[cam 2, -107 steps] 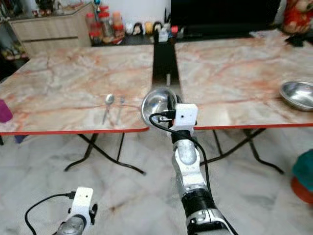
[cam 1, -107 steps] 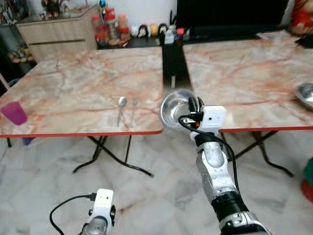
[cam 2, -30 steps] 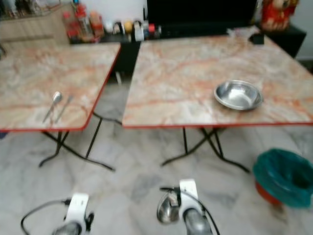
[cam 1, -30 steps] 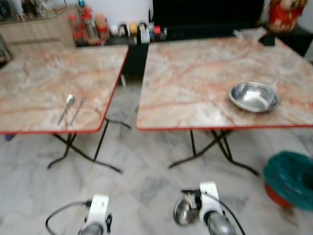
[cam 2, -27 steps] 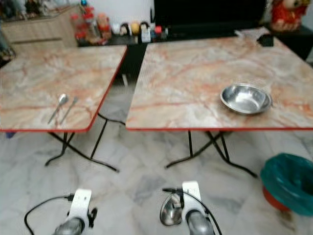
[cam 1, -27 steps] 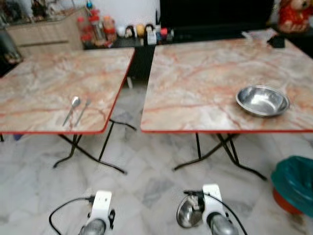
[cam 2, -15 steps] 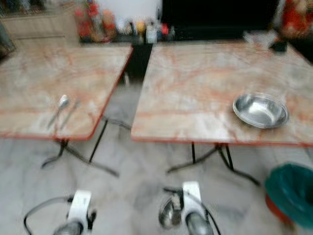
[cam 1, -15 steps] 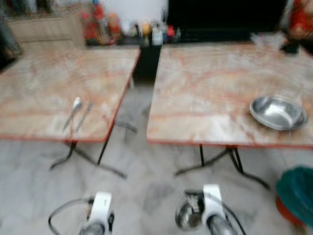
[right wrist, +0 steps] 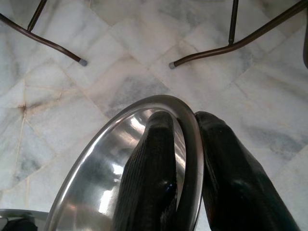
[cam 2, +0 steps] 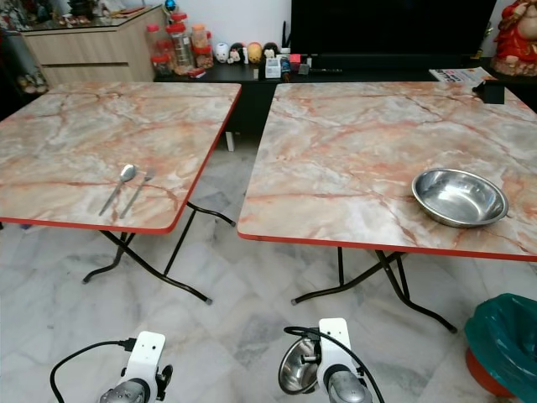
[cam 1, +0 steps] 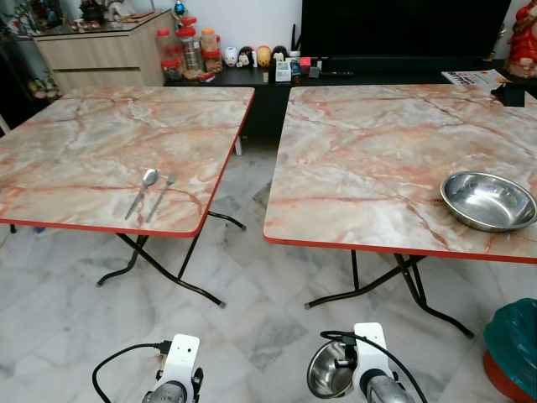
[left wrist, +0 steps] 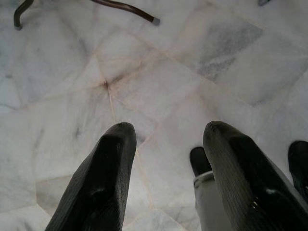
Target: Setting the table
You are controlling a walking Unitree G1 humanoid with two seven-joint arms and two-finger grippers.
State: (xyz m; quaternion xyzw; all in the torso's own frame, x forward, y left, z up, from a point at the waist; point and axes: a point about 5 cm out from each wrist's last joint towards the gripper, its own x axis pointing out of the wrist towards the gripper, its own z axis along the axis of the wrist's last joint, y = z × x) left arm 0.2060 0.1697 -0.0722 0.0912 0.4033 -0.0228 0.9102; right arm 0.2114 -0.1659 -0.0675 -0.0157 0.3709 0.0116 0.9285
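- Since the earliest frame, the right arm has been lowered; the carried bowl is now held low over the floor, for walking.
- Eye views: a second bowl rests on the right bench; spoon and fork lie on the left bench.
- Left wrist view: left claw is spread, empty.
- Right wrist view: right claw is pinched across the bowl's rim.

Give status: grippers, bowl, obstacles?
Right gripper low, fingers pinching steel bowl rim. Left gripper open, idle over floor. Second bowl on right table; spoon, fork on left.
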